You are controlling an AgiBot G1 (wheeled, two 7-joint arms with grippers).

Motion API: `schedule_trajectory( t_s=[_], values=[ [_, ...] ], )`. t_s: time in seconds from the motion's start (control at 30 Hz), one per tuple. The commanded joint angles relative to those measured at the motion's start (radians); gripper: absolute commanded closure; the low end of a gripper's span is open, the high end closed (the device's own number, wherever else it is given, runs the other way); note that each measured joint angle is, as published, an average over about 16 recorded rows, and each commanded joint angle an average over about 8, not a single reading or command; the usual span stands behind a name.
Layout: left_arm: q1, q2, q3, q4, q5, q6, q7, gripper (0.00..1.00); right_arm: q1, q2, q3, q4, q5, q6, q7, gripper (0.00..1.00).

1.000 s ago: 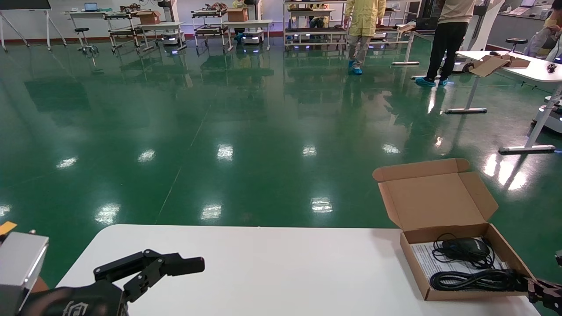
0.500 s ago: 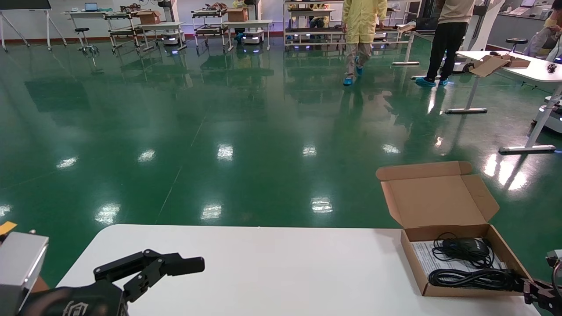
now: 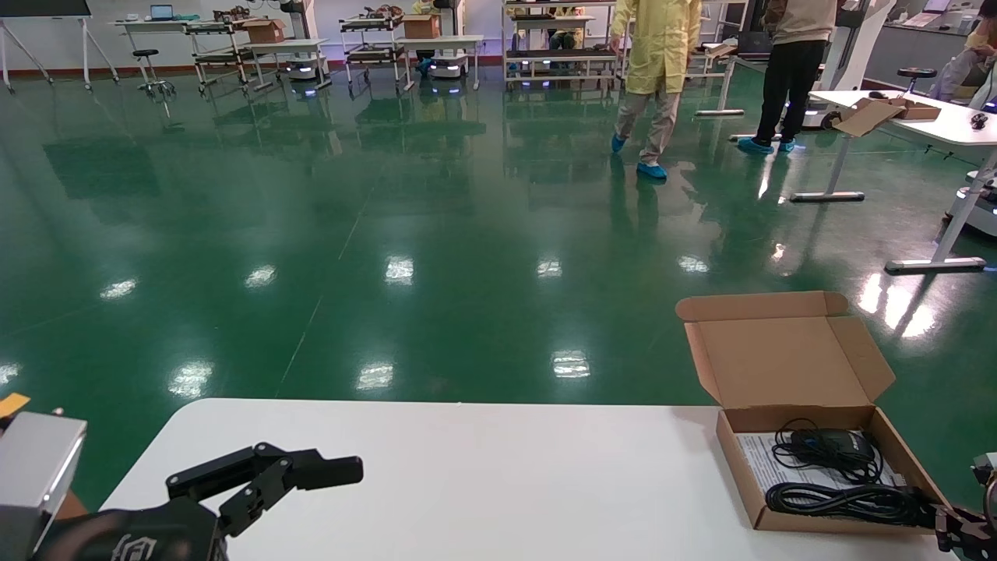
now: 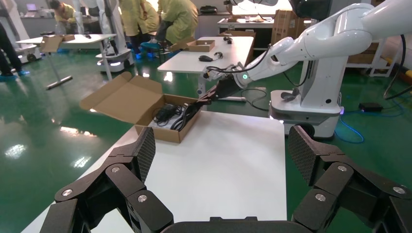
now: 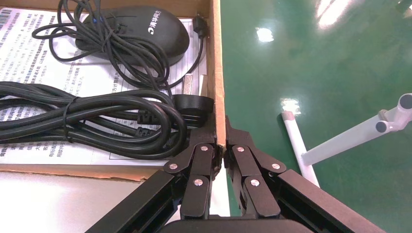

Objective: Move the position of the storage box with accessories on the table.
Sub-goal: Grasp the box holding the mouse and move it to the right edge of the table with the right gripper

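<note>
The white table [image 3: 483, 475] carries the storage box [image 3: 744, 475] at its far right corner, lid standing open toward the green floor [image 3: 389, 234]. Inside lie a white paper sheet [image 5: 29, 53], a coiled black power cable [image 5: 87, 119] and a black mouse [image 5: 141, 34] wrapped in thin cord. The right gripper [image 5: 221, 148] is pinched tight on the box's right side wall near its front corner. The left gripper [image 4: 221, 155] hovers spread wide, holding nothing, over the table's near left part.
</note>
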Motion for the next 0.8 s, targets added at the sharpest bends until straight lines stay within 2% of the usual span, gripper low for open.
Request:
schedule_trajectory(
  t_s=[0.03, 0.07, 0.1, 0.8],
  values=[
    [0.0, 0.0, 0.0, 0.0, 0.0, 0.0, 0.0, 0.0, -0.001, 0.002, -0.001, -0.001, -0.001, -0.001, -0.003, 0.13],
    [0.0, 0.0, 0.0, 0.0, 0.0, 0.0, 0.0, 0.0, 0.0, 0.002, -0.001, -0.001, -0.002, -0.002, -0.005, 0.05],
    [0.0, 0.0, 0.0, 0.0, 0.0, 0.0, 0.0, 0.0, 0.0, 0.003, -0.002, -0.001, -0.003, -0.002, -0.005, 0.0],
    [0.0, 0.0, 0.0, 0.0, 0.0, 0.0, 0.0, 0.0, 0.011, 0.019, 0.002, 0.001, 0.003, -0.011, -0.016, 0.0]
  ],
)
